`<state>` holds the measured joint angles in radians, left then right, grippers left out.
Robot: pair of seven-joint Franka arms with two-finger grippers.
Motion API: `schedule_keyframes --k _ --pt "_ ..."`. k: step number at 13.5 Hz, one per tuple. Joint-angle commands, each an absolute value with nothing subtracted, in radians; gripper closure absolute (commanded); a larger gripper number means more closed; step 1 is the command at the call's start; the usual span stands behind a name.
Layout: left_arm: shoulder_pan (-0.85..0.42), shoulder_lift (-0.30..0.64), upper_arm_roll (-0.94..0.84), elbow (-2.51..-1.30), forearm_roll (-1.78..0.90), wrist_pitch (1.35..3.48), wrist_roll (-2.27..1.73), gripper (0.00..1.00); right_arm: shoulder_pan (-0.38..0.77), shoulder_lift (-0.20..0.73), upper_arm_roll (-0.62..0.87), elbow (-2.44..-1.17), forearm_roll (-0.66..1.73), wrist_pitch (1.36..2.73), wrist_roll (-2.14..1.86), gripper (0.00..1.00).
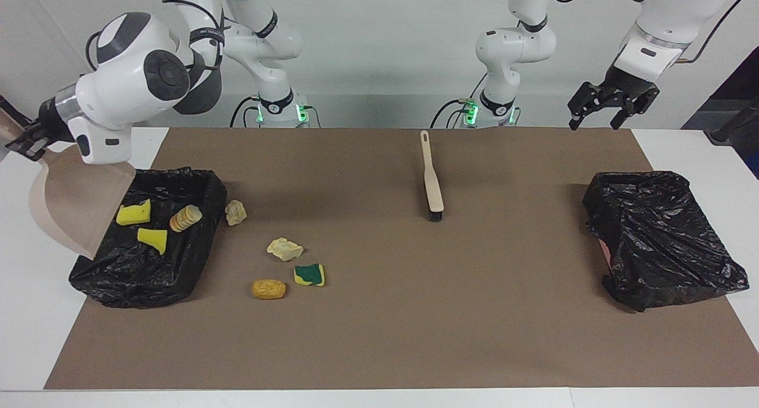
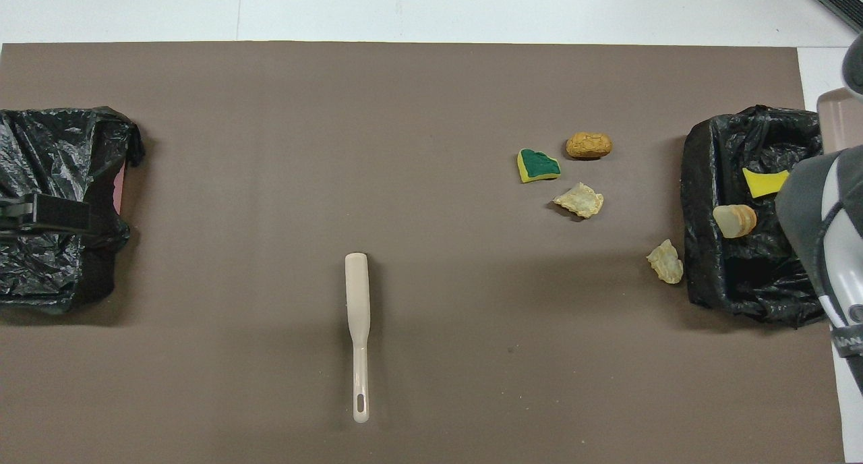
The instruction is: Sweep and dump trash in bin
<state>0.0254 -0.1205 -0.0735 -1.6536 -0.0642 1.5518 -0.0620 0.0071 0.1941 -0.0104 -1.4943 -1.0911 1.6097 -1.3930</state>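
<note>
Facing view showed the right gripper with its fingers clamped on the handle of the beige dustpan, the pan tilted so that its lip hung over the black-lined bin at the right arm's end of the bench. In that bin lay three pieces of the trash: two yellow sponge bits, one of them just off the pan's lip, and a sliced roll. Four pieces were on the brown mat: a pale chunk just beside the bin's wall, another pale chunk, a green-and-yellow sponge and a golden-brown roll, those three close together and farther from the robots.

The left gripper waited with its fingers apart, raised over the mat's edge near the second black bin. The brush lay untouched mid-mat.

The step in hand looked like dumping. To do it well, the pan should be tipped steeply with its lip inside the bin's rim until it is empty, without snagging the loose liner.
</note>
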Motion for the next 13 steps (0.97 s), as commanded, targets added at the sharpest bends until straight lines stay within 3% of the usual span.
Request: schedule_keyframes --k 1,8,13 --pt "0.038 -0.127 -0.081 -1.646 -0.051 1.529 -0.067 0.0 0.008 0.167 0.008 -1.493 -0.956 1.598 -1.387 1.0" --pt "0.038 -0.127 -0.081 -1.646 -0.051 1.529 -0.067 0.0 -0.006 0.158 0.023 -1.493 -0.473 1.62 -1.345 1.0" --pt "0.038 -0.127 -0.081 -1.646 -0.051 1.529 -0.067 0.0 0.014 0.152 0.031 -1.551 -0.31 1.657 -1.065 1.0"
